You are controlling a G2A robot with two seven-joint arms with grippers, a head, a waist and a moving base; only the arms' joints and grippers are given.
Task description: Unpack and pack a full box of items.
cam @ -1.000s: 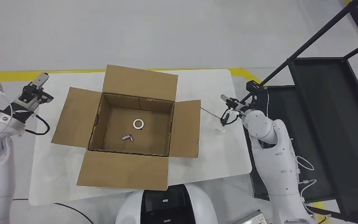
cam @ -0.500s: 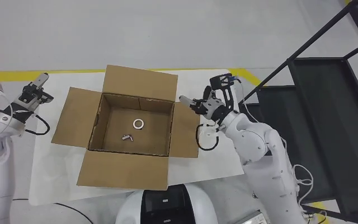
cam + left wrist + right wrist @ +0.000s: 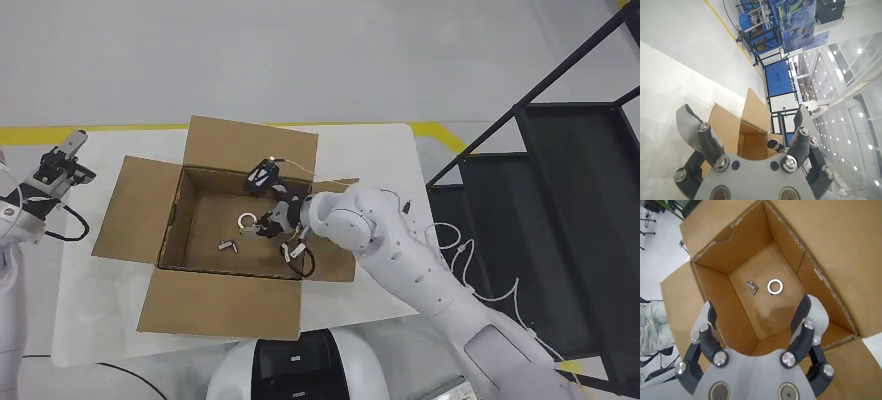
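Your right arm has swung in from beyond the box's right flap, and the right gripper (image 3: 758,303) now hangs over the open cardboard box (image 3: 829,237), pointing down into it. The fingers are spread wide with nothing between them. In the top view the right gripper (image 3: 268,222) sits over the far right part of the opening.

Straight ahead of the parted fingers, on the box floor, you have the metal ring (image 3: 769,286). It lies flat with its hole facing up at the gripper, so it has no long axis to line up with. In the top view the ring (image 3: 243,220) peeks out just beside the fingertips.

Just beside the ring, not touching it, is the small bent metal bracket (image 3: 753,287). It lies flat, an L shape with its two legs meeting at a corner. In the top view the bracket (image 3: 228,244) is on the ring's side toward your left arm and nearer the robot.

Your left gripper (image 3: 743,108) has stayed put, fingers wide apart and empty, held out past the box's left flap at the edge of the table (image 3: 100,310).
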